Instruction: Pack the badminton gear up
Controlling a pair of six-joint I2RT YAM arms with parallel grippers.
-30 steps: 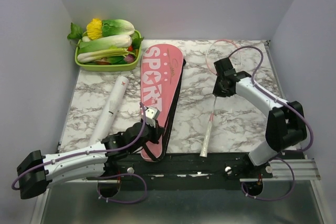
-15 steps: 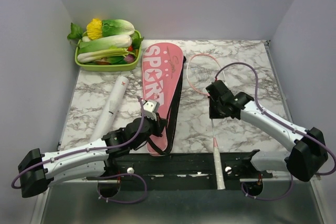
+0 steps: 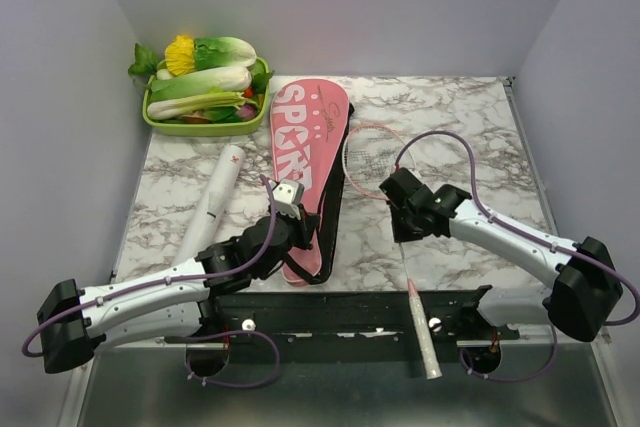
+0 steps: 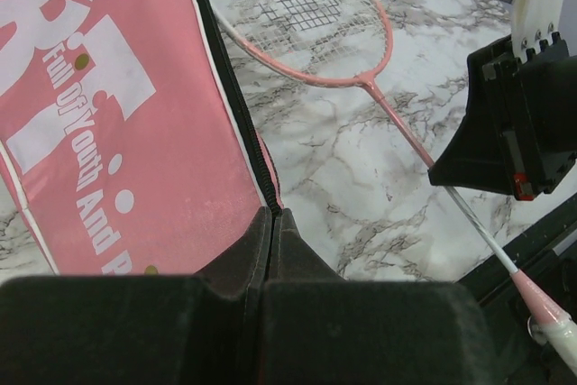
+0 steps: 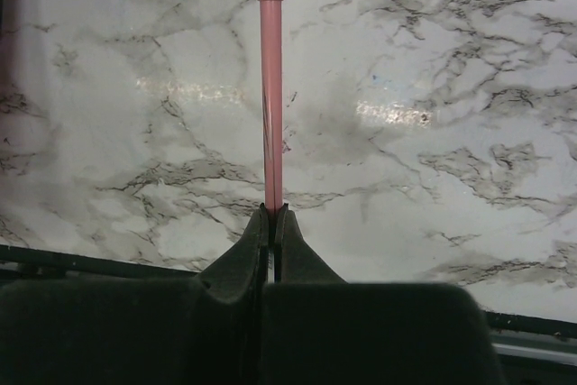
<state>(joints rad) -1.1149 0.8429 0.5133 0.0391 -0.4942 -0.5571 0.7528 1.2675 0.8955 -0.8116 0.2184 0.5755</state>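
Observation:
The long pink cover (image 3: 305, 162) with white "SPORT" lettering lies mid-table; it also fills the left of the left wrist view (image 4: 108, 114). My left gripper (image 3: 298, 235) is shut on its black zipper edge (image 4: 257, 164) near the narrow end. My right gripper (image 3: 400, 215) is shut on the thin shaft (image 5: 270, 87) of a pink-white racket. The racket head (image 3: 366, 155) lies beside the cover's right edge and shows in the left wrist view (image 4: 306, 15). Its handle (image 3: 421, 335) sticks out past the table's front. A white tube (image 3: 212, 202) lies left of the cover. No shuttlecocks or second racket show.
A green tray (image 3: 200, 128) of leafy vegetables stands at the back left corner. A black rail (image 3: 350, 309) runs along the table's front edge. Grey walls close in the left, back and right sides.
My right gripper has dragged the racket left and nearer, so its head now lies beside the cover and its handle overhangs the front. My left gripper has shifted the cover's near end slightly.

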